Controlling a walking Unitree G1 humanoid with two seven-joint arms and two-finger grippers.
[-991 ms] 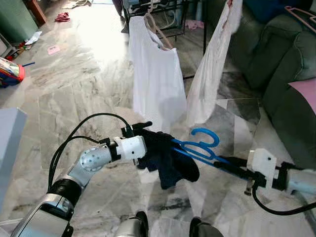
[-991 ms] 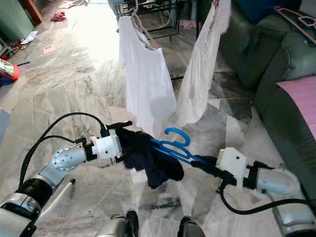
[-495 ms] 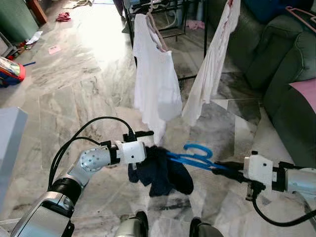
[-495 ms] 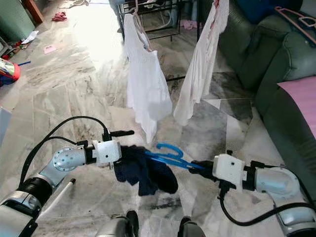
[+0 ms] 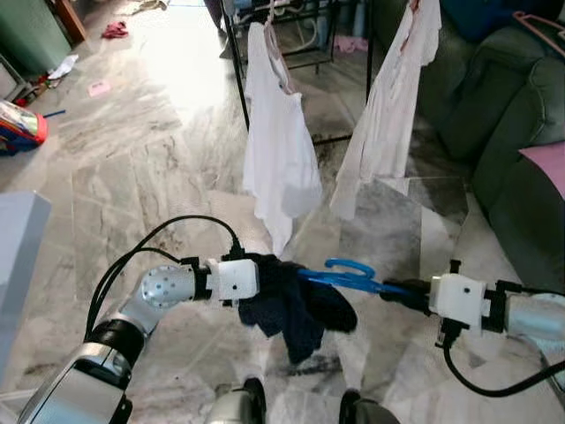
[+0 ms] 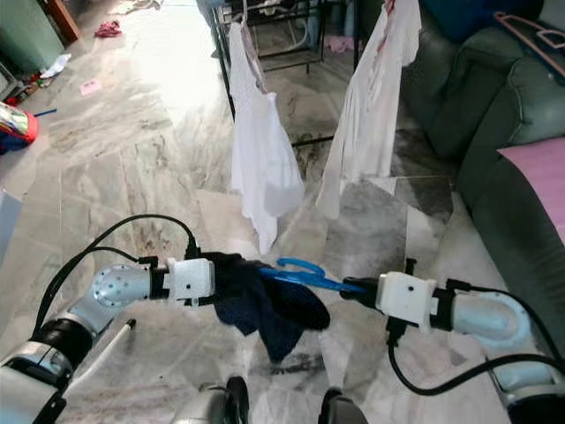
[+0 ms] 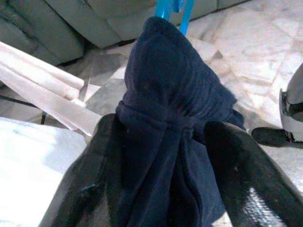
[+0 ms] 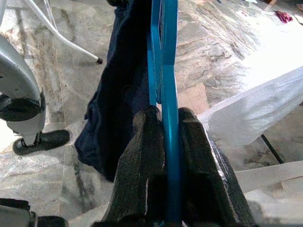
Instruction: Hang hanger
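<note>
The blue hanger (image 5: 351,275) is held level in the air between the two arms, low in front of the robot and above the marble floor (image 5: 132,177), with a dark navy garment (image 5: 296,300) draped over its left end and hanging down in folds. The right hand (image 8: 163,137) has its two black fingers pinched tight on the hanger's blue bar, at its right end. The left hand (image 7: 163,142) grips the bunched navy cloth, one finger (image 7: 94,179) on each side of the fabric. Beyond them stands a black drying rack (image 5: 237,79) from which two white garments (image 5: 278,141) hang, one on a pale hanger. A green sofa (image 5: 503,115) runs along the robot's right side, and small items lie scattered on the floor far off to its left.
</note>
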